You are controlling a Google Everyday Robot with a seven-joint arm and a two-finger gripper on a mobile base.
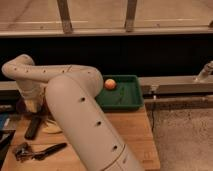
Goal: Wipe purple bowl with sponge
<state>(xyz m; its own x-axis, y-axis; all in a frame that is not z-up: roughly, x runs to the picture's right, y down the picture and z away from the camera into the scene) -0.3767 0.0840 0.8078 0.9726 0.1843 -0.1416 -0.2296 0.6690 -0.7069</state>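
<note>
Landmark: green tray (131,100) on wooden table (135,132), orange ball (110,84) inside. Gripper (31,102) far left of tray, low over table's left edge, fingers closed. Purple bowl (21,106) barely visible under gripper. Sponge hidden.

Pincer (31,102) mostly behind the arm (75,110), purple bowl (21,106) largely hidden, sponge indistinct

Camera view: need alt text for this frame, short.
A large white robot arm bends across a wooden table, its gripper down at the far left edge by a partly hidden dark bowl, seemingly holding something pale yellow. A green tray behind holds an orange ball; black tools lie at the front left.
</note>
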